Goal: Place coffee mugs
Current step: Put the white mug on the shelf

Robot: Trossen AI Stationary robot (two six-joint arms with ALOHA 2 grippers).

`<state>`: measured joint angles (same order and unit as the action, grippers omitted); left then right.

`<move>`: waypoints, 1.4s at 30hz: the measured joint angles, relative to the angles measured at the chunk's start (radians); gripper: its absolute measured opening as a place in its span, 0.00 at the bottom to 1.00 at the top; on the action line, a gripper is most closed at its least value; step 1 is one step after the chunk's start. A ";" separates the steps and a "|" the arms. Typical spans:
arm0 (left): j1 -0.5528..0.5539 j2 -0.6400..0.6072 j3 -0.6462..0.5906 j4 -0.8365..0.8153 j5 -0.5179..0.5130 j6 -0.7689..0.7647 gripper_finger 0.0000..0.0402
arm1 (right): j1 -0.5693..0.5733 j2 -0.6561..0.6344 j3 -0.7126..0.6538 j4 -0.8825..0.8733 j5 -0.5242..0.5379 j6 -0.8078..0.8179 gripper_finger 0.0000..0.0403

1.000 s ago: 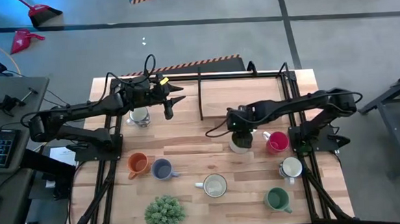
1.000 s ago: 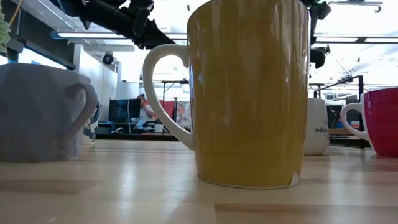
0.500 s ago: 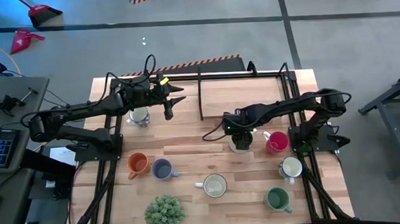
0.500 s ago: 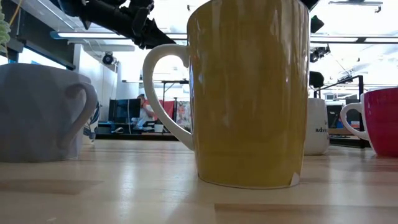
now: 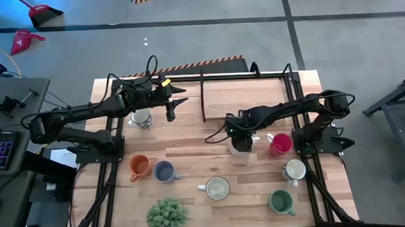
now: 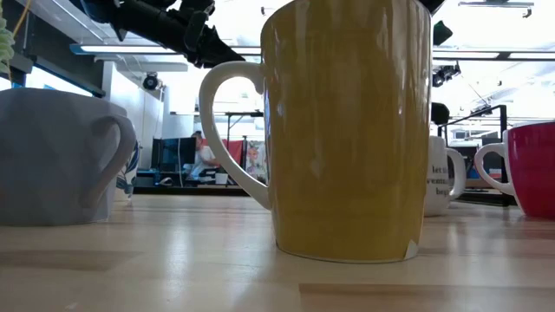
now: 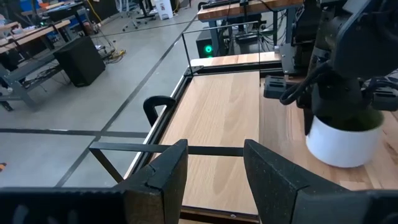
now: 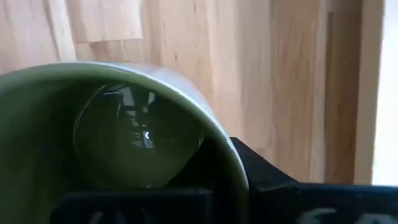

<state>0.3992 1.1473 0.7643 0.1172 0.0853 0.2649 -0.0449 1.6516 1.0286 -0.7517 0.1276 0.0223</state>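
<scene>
My right gripper (image 5: 240, 135) points down and is shut on a white mug with an olive-green inside (image 5: 240, 147), which stands at mid-table. My left gripper (image 5: 171, 107) hangs open above the far left of the table, next to a cream mug (image 5: 141, 118), with nothing between its fingers (image 7: 214, 174). Standing on their bases are a magenta mug (image 5: 280, 144), a white mug (image 5: 295, 170), a dark green mug (image 5: 281, 202), a pale mug (image 5: 217, 188), a blue-grey mug (image 5: 164, 172) and an orange mug (image 5: 140, 165). My right gripper pinches the mug's wall at the rim (image 8: 231, 163), one finger (image 8: 202, 168) inside the mug and one (image 8: 264, 177) outside. The fingers come from above, pointing down. The mug is upright; I cannot tell whether its base (image 6: 440, 208) is on the table.
A bushy potted plant (image 5: 167, 217) stands at the near edge. A black metal frame (image 5: 203, 99) runs around the table's far part. The bare wood between the two arms (image 5: 197, 138) is free.
My right gripper has gone down onto the white mug and shut on its rim. In the low view the mug has turned a little, showing other lettering and its handle.
</scene>
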 joint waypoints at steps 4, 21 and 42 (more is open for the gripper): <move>0.000 0.000 0.000 0.000 0.000 0.000 0.37 | 0.000 -0.004 0.000 0.003 0.026 -0.001 0.01; 0.000 0.008 0.001 -0.044 -0.005 -0.001 0.37 | -0.048 -0.002 0.293 -0.230 0.073 0.141 0.00; 0.000 0.077 0.001 -0.037 -0.284 -0.015 0.37 | -0.353 0.065 0.410 -0.262 0.008 0.526 0.00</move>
<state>0.3992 1.2243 0.7650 0.0799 -0.1984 0.2499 -0.3976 1.7166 1.4391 -1.0137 0.1360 0.5488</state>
